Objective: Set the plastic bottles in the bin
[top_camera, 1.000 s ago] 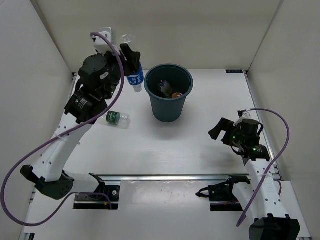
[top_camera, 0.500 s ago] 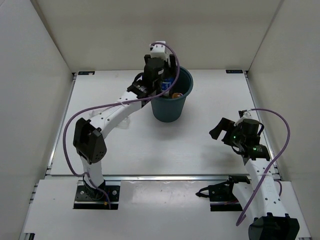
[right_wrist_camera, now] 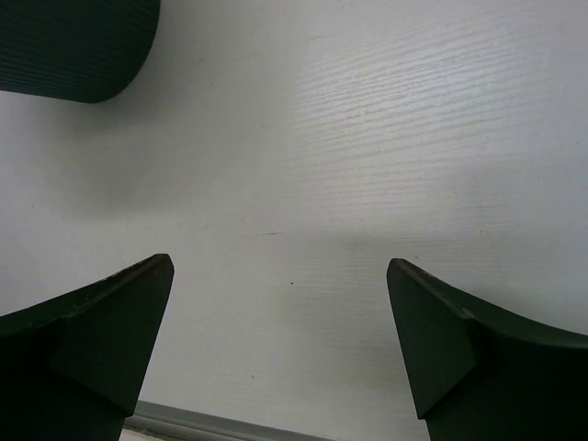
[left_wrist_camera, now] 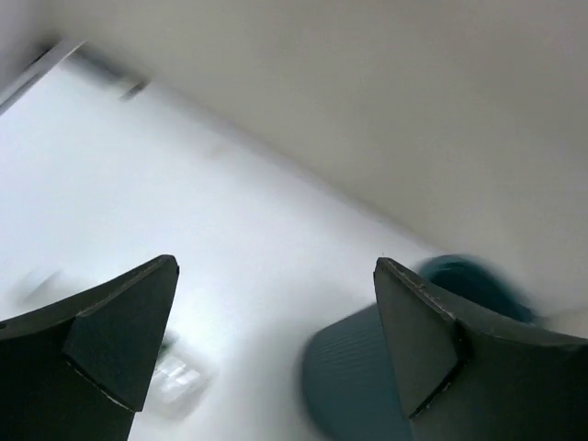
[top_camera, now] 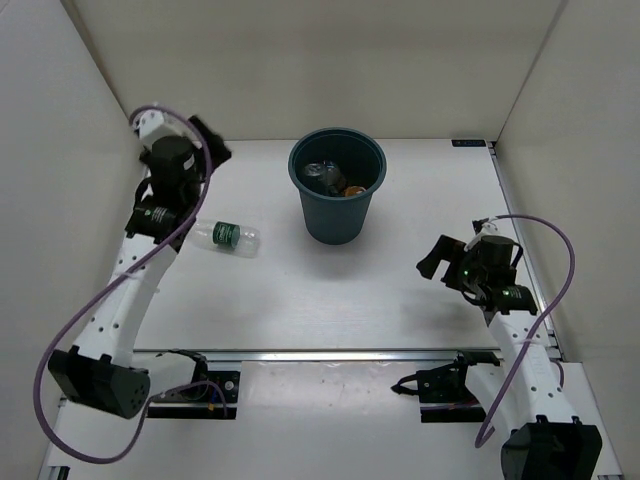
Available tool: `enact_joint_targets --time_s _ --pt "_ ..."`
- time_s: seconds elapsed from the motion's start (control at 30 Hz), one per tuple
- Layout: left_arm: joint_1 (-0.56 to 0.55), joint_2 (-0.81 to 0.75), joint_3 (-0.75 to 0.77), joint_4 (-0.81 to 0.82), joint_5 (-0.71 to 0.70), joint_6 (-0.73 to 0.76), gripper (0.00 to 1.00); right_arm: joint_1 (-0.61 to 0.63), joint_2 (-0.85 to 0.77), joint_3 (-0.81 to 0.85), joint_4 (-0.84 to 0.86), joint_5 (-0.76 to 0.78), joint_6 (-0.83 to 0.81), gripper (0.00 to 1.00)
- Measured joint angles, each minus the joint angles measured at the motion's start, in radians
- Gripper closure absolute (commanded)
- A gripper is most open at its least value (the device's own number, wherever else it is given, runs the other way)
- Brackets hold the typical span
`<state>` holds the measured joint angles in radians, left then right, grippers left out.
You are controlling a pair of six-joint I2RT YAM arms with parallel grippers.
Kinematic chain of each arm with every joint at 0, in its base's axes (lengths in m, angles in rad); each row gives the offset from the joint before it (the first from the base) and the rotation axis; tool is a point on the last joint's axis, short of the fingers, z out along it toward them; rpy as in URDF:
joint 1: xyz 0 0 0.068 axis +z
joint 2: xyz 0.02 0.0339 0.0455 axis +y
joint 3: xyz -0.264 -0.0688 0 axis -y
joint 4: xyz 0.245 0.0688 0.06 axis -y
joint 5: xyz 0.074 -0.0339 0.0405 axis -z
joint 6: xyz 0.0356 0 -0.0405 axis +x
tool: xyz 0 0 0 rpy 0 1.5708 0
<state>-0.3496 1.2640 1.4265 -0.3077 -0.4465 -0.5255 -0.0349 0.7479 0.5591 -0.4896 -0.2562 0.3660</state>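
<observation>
The dark teal bin (top_camera: 337,222) stands at the back middle of the table. Inside it I see a clear bottle (top_camera: 322,176) and an orange one (top_camera: 354,190). A clear bottle with a green label (top_camera: 228,236) lies on its side on the table, left of the bin. My left gripper (top_camera: 207,146) hangs open and empty at the far left, above and behind that bottle. The left wrist view is blurred; it shows the bin (left_wrist_camera: 367,386) and the lying bottle (left_wrist_camera: 179,378) past the open left gripper (left_wrist_camera: 276,354). My right gripper (top_camera: 432,262) is open and empty over bare table, right of the bin.
White walls close in the table on the left, back and right. A metal rail (top_camera: 330,354) runs along the near edge by the arm bases. In the right wrist view a corner of the bin (right_wrist_camera: 73,46) shows at the top left, beyond the open right gripper (right_wrist_camera: 280,340).
My left gripper carried the blue-labelled bottle over the bin, opened and let it go, then swung back to the far left. The right arm has not moved.
</observation>
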Motion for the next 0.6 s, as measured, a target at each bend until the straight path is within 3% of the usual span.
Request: enact_joint_targets --time_s 0.1,0.23,0.6 --pt "0.133 -0.086 -0.195 -0.095 0.019 -0.069 0.01 -0.002 0.03 0.002 -0.004 0.016 -0.013 0.01" --pt "0.164 -0.038 -0.364 -0.219 0.055 -0.117 0.01 -0.004 0.073 0.034 -0.023 0.043 -0.031 0.01" --pt "0.225 0.227 -0.402 -0.232 0.142 -0.225 0.02 0.066 0.113 0.127 -0.02 0.093 -0.033 0.0"
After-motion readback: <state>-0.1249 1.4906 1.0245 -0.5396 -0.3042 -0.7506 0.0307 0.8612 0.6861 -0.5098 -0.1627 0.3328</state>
